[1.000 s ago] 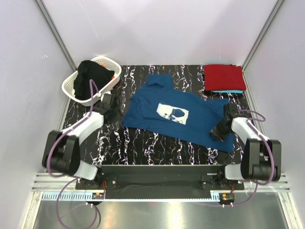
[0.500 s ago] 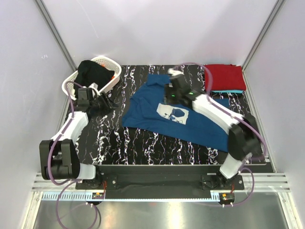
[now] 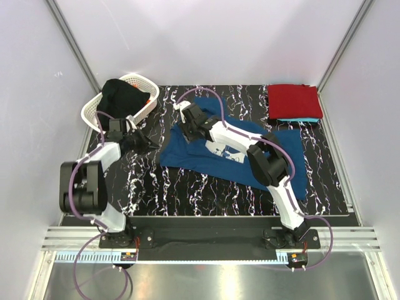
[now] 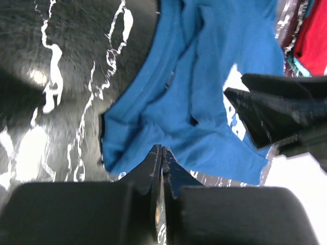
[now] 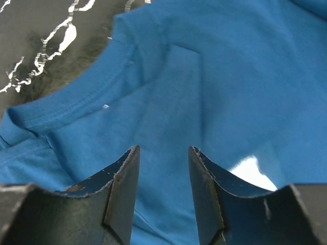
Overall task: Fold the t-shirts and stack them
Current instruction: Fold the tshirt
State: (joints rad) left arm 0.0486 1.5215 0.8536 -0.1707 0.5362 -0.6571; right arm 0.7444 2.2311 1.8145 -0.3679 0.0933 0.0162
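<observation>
Over black table (image 3: 187, 187), outstretched right hand (image 5: 162, 152) gapes above blue shirt (image 3: 269, 165); left hand (image 4: 161, 154) closed.

No legible text, label, brand or number found. White chest print (image 3: 226, 150) on blue t-shirt (image 3: 187, 149), near right claw (image 5: 162, 151): shape only, unreadable.

- The right gripper (image 5: 163, 150) is hanging over the blue t-shirt (image 5: 230, 76), and its two dark fingers (image 5: 122, 184) are standing apart, with blue cloth showing in the gap.
- The shirt is filling most of the view, and a stitched hem band (image 5: 76, 109) is curving along its edge.
- A white print (image 5: 250, 168) is showing just beside one finger.
- Beyond the hem, the black marbled table (image 5: 46, 30) is showing.
</observation>
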